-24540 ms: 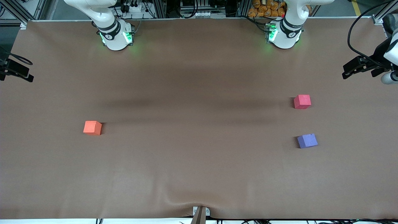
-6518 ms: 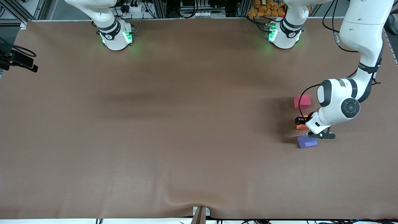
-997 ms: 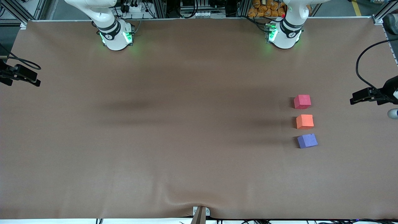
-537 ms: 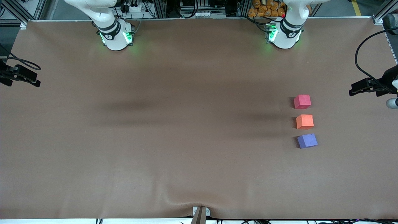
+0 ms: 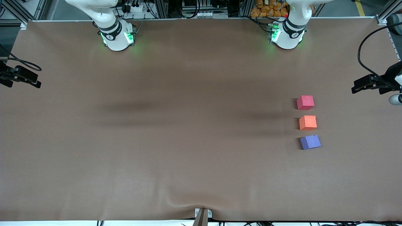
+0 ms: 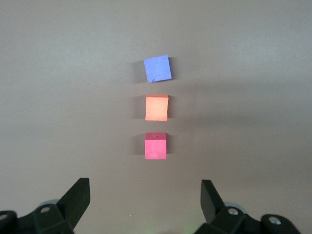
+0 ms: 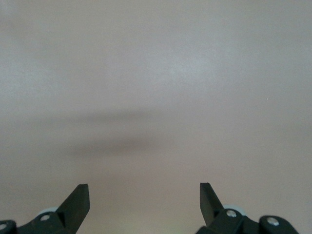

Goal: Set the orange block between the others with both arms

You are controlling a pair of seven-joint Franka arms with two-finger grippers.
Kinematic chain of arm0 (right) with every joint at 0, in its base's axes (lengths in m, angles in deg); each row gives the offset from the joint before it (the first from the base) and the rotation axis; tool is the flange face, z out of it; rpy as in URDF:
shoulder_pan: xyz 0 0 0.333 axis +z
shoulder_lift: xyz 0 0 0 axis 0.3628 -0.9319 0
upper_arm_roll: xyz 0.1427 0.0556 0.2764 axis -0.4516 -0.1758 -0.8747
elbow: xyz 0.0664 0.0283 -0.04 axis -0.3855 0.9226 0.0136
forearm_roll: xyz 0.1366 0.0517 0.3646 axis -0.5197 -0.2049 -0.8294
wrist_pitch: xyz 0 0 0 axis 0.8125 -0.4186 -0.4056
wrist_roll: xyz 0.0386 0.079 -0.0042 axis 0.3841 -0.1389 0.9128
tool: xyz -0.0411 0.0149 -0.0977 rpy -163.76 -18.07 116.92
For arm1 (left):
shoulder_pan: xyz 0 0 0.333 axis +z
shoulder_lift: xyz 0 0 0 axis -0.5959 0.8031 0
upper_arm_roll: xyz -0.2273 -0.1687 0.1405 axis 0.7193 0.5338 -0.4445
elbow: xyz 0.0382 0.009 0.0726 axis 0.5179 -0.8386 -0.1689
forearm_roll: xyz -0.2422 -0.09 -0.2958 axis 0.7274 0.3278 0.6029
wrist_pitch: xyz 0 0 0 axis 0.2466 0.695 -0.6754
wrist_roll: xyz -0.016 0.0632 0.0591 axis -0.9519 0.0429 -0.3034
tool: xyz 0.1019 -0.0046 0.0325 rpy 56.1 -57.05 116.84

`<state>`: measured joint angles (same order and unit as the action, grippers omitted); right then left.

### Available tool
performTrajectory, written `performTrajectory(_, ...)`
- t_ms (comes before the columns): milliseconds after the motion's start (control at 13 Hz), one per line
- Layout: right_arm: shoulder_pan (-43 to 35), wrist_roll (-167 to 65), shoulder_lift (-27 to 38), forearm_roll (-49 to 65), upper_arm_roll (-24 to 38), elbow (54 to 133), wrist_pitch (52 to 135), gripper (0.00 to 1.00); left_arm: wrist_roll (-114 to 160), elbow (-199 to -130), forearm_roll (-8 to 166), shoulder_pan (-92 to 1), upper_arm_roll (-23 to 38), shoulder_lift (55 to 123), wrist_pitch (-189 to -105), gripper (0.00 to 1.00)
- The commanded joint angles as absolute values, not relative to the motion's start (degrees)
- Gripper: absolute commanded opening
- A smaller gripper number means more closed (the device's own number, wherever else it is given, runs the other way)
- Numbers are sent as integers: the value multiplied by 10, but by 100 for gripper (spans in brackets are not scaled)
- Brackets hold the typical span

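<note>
1. The table [image 5: 176, 157] is covered by a brown sheet that spans nearly the whole front view; a small ripple in the sheet sits at its edge nearest the front camera.
2. The two white arms stand on green-lit bases at the table edge farthest from the front camera: the right arm's base [image 5: 116, 36] and the left arm's base [image 5: 287, 34].
3. The left pincer [image 5: 361, 85] hangs in the air over the table's margin at the left arm's end, away from the orange block. Its fingers [image 6: 78, 200] are spread wide with nothing between them.
4. The right pincer [image 5: 26, 78] hangs over the table's margin at the right arm's end, well apart from the orange block. Its fingers [image 7: 78, 202] are likewise spread wide and hold nothing; only bare sheet lies under them.
5. The orange block [image 5: 307, 122] rests on the table toward the left arm's end, touched by neither pincer.
6. The pinkish-red block [image 5: 305, 102] lies just beside the orange block, farther from the front camera, with a narrow gap.
7. The purple-blue block [image 5: 310, 142] lies just beside the orange block, nearer the front camera, turned slightly askew. The orange block sits between these two in a short row.
</note>
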<state>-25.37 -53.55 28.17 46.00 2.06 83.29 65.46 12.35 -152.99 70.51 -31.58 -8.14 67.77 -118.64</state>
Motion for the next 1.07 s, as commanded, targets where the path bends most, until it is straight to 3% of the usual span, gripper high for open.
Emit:
performTrajectory(0,-257,-530,289,460,16,842,665,100,132,-1545,713,-369,-107,642,-1170,100)
performTrajectory(153,-255,-530,289,460,15,845,674,100,134,-1545,713,-394,-134,641,-1168,100)
performTrajectory(997,-251,-530,289,460,15,853,682,100,177,-1540,706,-392,-134,633,-1146,100)
